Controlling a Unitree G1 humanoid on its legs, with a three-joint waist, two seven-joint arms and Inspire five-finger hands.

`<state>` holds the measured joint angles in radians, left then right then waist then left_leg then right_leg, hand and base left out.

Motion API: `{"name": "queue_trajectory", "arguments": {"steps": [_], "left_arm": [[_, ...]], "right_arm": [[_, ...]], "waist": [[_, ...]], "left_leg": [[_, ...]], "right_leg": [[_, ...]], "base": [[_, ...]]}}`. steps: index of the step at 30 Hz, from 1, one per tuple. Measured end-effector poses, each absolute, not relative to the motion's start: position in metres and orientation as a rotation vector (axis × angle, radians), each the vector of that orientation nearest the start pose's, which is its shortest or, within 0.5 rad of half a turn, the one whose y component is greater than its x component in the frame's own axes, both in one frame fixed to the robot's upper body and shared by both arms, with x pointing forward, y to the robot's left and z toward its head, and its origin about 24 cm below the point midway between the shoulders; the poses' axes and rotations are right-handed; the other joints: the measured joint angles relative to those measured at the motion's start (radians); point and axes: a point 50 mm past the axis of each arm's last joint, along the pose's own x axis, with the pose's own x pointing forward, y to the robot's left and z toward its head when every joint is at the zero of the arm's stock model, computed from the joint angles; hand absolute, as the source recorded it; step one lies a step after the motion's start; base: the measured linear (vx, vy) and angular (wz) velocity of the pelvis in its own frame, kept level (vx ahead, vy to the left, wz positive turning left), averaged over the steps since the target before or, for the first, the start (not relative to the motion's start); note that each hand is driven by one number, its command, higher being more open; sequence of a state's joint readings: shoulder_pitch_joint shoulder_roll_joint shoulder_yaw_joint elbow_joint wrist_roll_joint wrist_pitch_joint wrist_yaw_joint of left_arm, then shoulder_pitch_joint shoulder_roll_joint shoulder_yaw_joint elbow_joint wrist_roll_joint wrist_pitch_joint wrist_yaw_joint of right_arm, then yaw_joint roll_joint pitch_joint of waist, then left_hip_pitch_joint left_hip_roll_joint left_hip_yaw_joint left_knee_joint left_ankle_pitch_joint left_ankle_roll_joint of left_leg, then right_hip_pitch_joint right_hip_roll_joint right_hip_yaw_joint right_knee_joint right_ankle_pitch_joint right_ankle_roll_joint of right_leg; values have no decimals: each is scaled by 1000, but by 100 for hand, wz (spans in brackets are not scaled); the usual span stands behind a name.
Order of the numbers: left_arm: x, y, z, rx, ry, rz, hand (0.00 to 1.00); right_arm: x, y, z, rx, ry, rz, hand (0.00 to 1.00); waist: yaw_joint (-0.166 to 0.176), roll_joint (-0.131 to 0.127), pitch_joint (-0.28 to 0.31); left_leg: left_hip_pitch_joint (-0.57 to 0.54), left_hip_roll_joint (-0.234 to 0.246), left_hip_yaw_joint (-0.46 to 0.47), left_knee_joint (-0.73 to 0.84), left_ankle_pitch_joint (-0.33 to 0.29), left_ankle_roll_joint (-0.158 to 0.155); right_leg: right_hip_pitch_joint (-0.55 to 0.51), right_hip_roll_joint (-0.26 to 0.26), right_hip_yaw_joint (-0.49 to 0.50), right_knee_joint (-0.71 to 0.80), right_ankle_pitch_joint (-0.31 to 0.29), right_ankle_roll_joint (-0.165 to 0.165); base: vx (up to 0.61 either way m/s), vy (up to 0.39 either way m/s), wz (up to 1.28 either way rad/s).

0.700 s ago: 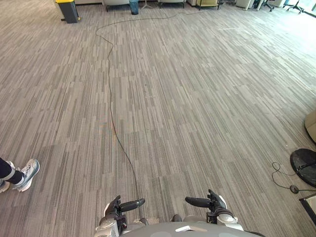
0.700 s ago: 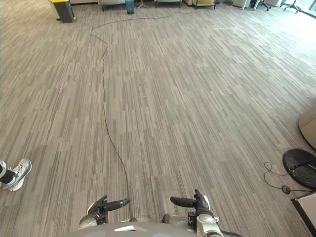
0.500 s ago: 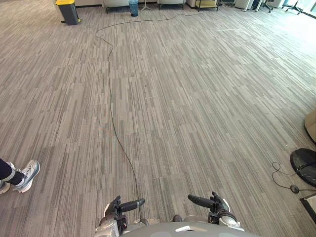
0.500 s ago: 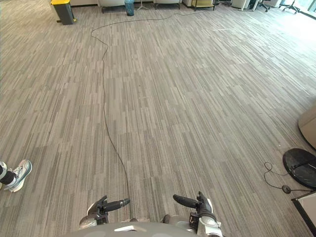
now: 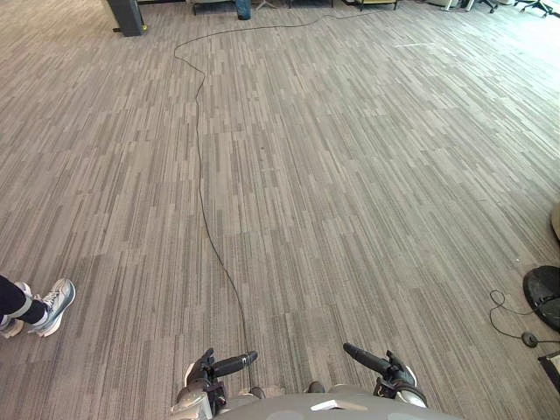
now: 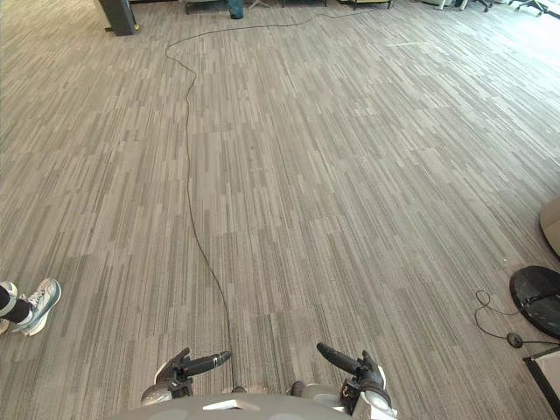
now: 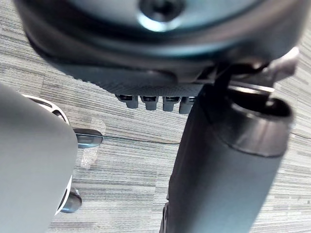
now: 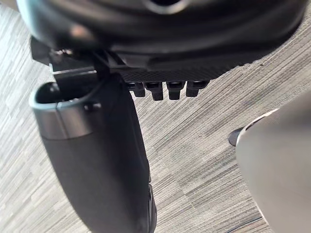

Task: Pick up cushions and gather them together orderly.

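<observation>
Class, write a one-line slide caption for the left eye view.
Left hand and right hand hang empty above grey carpet, a person's shoe to the left.

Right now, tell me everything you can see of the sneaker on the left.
The sneaker is light grey with a white sole, worn by a person whose dark-clad ankle enters at the left edge. It stands flat on the grey striped carpet, toe angled away from the robot and toward the room's middle. Besides the wearer, only the carpet touches it.

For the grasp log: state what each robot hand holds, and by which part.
Nothing is held. The left robot hand and right robot hand are both empty, fingers relaxed, above the carpet.
</observation>
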<state>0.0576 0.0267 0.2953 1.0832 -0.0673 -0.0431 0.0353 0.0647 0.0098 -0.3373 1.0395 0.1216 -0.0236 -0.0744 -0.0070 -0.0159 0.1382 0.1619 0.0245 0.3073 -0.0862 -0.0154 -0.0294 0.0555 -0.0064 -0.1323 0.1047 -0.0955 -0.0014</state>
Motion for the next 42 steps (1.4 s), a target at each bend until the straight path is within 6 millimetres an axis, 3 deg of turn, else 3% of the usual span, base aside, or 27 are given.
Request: {"name": "queue_trajectory", "arguments": {"steps": [14,23,25,27,28,30,33,35,37,39,40,41,42], "left_arm": [[95,194,-163,-118,1087,308,100],[97,194,-162,-117,1080,307,100],[99,196,-161,-122,1068,320,100],[103,195,-159,-132,1042,320,100],[103,195,-159,-132,1041,321,100],[107,201,-155,-198,990,393,100],[107,202,-153,-213,970,409,100],[113,202,-151,-220,944,409,100],[117,201,-150,-225,930,406,100],[118,202,-149,-227,921,409,100],[118,202,-149,-227,917,413,100],[118,202,-149,-226,920,411,100],[118,206,-149,-216,918,416,100]], "right_arm": [[89,-195,-164,286,1085,-499,100],[91,-196,-163,280,1079,-501,100],[93,-195,-163,282,1067,-501,100],[95,-196,-161,277,1048,-501,100],[95,-197,-161,277,1047,-501,100],[96,-198,-159,243,1042,-475,100],[98,-200,-159,233,1037,-478,100],[96,-200,-159,230,1047,-485,100],[95,-199,-160,230,1054,-486,100],[94,-199,-160,229,1061,-488,100],[93,-198,-161,230,1067,-487,100],[91,-198,-162,229,1076,-487,100],[90,-193,-164,238,1092,-478,100]], "waist": [[1,7,-15],[1,7,-10],[1,5,1],[2,16,15],[2,17,15],[6,19,23],[7,25,27],[23,23,29],[34,17,30],[36,12,33],[41,12,32],[51,5,28],[54,-10,19]], "left_leg": [[0,-3,-17,0,-1,0],[-19,5,-14,26,-14,-2],[-55,20,-9,131,-71,-9],[-122,65,-3,339,-174,-15],[-126,68,-2,350,-178,-16],[-301,167,30,765,-203,7],[-359,216,51,864,-235,-8],[-408,221,63,790,-246,-9],[-448,192,65,678,-233,-24],[-473,150,65,514,-163,-29],[-478,135,63,445,-88,-20],[-468,123,62,449,-29,-10],[-471,102,68,486,-58,37]], "right_leg": [[35,3,-9,-67,32,5],[10,2,-10,-26,10,-2],[-6,-4,-8,32,-25,-6],[-25,0,-2,109,-80,-14],[-26,0,-2,112,-83,-14],[-23,12,22,157,-135,-37],[9,12,38,158,-157,-46],[33,-10,66,153,-178,-35],[47,-44,88,143,-195,-15],[89,-84,104,103,-210,12],[117,-104,115,76,-220,33],[136,-119,129,60,-231,32],[153,-141,142,57,-234,28]], "base": [[-16,-13,2],[-30,-34,0],[-13,-50,-3],[-15,-51,-8],[-5,-61,-9],[92,-67,-24],[133,-5,-21],[287,108,-28],[327,204,-37],[455,307,-31],[588,396,-38],[412,276,-43],[538,343,-20]]}}
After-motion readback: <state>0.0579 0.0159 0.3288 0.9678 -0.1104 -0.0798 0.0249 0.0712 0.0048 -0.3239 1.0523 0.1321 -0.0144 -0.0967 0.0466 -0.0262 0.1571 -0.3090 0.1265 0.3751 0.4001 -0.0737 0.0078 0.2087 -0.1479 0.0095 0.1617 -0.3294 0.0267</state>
